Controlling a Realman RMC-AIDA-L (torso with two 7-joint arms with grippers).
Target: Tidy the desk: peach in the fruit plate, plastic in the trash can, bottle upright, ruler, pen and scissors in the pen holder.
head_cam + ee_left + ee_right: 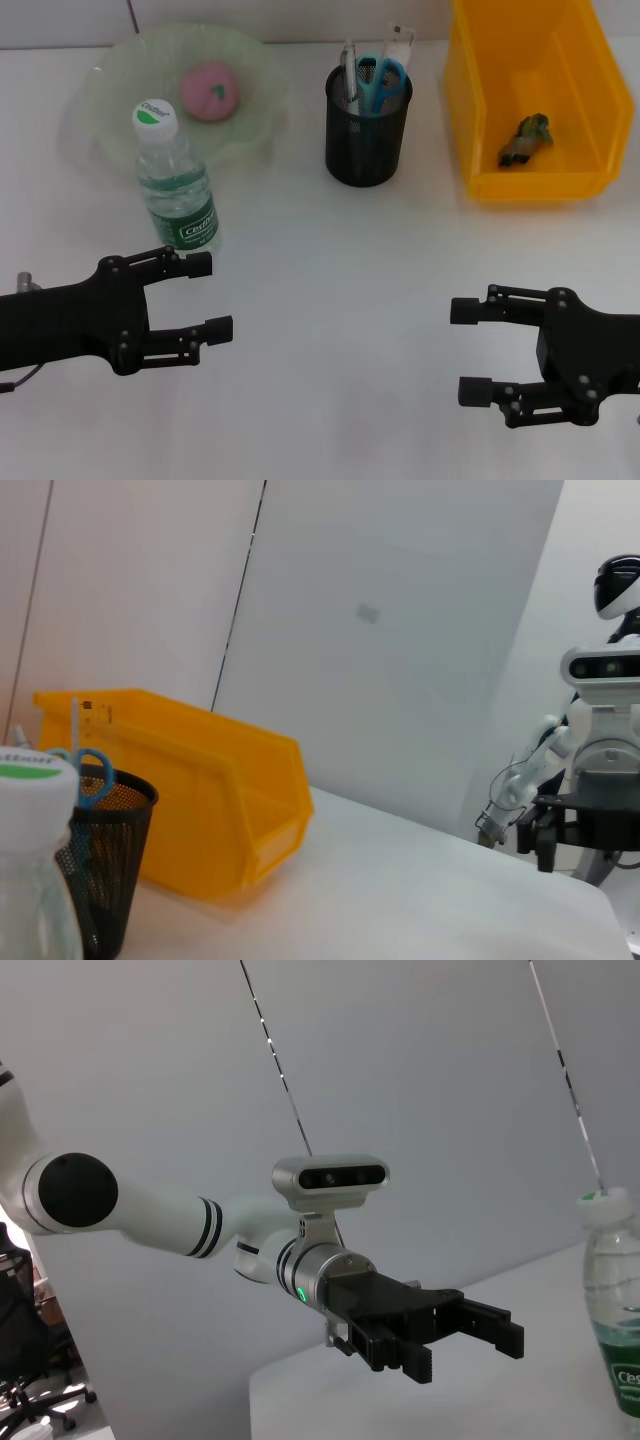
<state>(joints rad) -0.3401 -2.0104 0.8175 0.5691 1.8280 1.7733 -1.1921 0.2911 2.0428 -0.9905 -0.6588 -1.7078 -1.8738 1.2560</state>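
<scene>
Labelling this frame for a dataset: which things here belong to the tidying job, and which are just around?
Job:
pink peach in pale green fruit plate
clear plastic bottle, upright
black mesh pen holder with blue scissors
yellow bin holding crumpled plastic

Around:
white table
white humanoid robot

pink peach (209,91) — yellow bin (470,110) — black mesh holder (367,135) — blue scissors (381,78)
</scene>
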